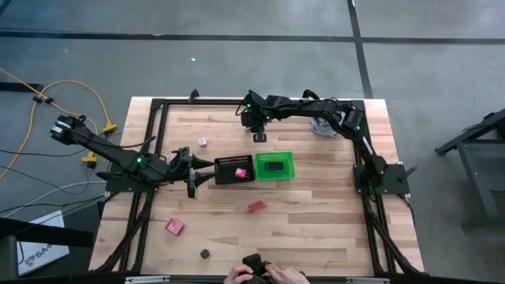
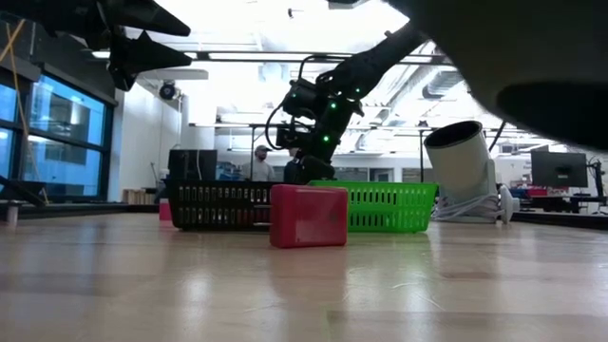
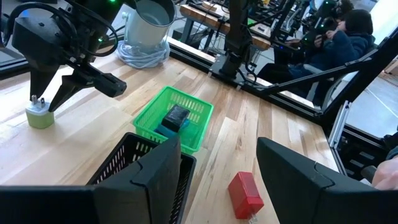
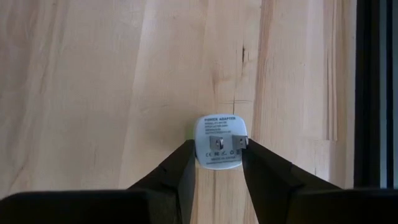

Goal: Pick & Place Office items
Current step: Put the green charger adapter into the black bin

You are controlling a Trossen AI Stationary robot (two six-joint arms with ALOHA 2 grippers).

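Wooden tabletop: right hand, part open, at edge-side adapter.

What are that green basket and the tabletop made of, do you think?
The green basket looks like moulded plastic: bright even colour, thin lattice walls with slots. The tabletop looks like wood: pale planks joined side by side, visible grain and seams, with a slight sheen that suggests a sealed finish.

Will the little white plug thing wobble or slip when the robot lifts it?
The power adapter looks like a small hard block, so it probably won't bend. The right gripper hasn't closed on it yet, so it might still twist or slip. It looks light, so lifting should be easy.
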